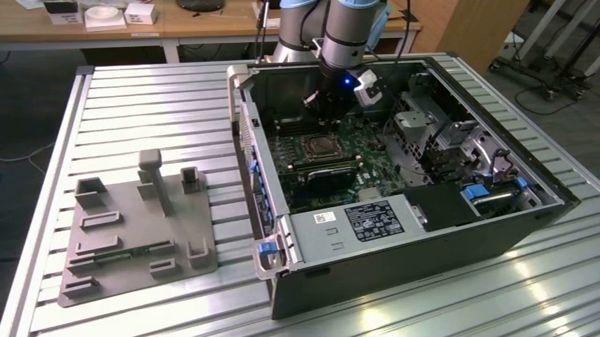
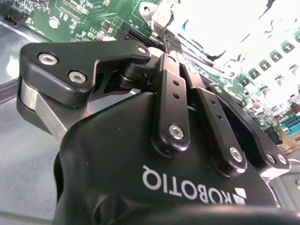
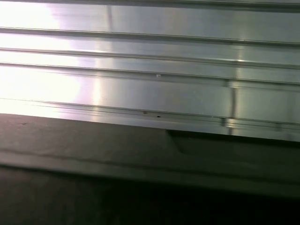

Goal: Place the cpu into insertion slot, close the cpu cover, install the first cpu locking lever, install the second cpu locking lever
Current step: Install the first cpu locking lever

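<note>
Ribbed aluminium bench [image 1: 140,105] carrying an open computer case [image 1: 525,232], which lies on its side with the interior facing up; in the first wrist view the bench slats [image 3: 150,89] run alongside a dark edge. A grey moulded fixture plate [image 1: 131,239], with raised posts and pockets, rests on the bench at the exterior view's left of the case, near it but apart. The grey robot arm [image 1: 342,28] comes down from the far side into the case opening. At the near end of the case sits a grey box with a black label [image 1: 361,223], and a metal drive cage [image 1: 422,123] stands toward the exterior view's right. A green circuit board [image 1: 375,151] covers the case floor, and it also appears beyond the black linkage in the second wrist view [image 2: 89,18]. The black hand [image 1: 325,111] hangs inside the case, low over the board, just beyond the far edge of the insertion slot [image 1: 322,147]; it is fully shut and has hold of nothing. The insertion slot is a square dark socket with a silver rim, lying flat on the board near the case's middle, with a long black part [image 1: 328,179] on its near side. A small blue latch [image 1: 268,247] marks the near corner of the case
</note>
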You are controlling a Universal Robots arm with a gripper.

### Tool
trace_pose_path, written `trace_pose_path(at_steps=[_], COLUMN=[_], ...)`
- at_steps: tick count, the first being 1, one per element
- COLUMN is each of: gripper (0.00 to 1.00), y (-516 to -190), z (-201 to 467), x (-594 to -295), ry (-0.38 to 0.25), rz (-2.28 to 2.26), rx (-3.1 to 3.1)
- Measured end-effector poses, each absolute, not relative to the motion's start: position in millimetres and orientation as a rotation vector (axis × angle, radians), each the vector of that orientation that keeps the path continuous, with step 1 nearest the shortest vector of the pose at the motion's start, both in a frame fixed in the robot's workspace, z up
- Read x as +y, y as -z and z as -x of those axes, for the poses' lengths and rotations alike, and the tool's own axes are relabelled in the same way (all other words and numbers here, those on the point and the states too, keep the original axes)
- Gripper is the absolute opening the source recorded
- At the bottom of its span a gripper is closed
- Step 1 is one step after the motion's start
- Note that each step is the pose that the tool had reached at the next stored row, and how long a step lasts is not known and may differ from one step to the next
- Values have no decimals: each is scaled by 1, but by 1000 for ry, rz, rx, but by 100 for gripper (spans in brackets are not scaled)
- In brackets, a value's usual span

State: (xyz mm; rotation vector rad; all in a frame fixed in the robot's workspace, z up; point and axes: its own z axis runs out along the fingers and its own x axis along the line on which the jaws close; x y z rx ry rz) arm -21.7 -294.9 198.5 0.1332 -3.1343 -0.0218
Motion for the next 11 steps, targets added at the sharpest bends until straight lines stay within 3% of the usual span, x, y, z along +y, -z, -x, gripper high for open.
trace_pose_path(at_steps=[11], gripper=[11], y=[-201], z=[22], x=[-295], ry=[14], rz=[-133], rx=[-3134])
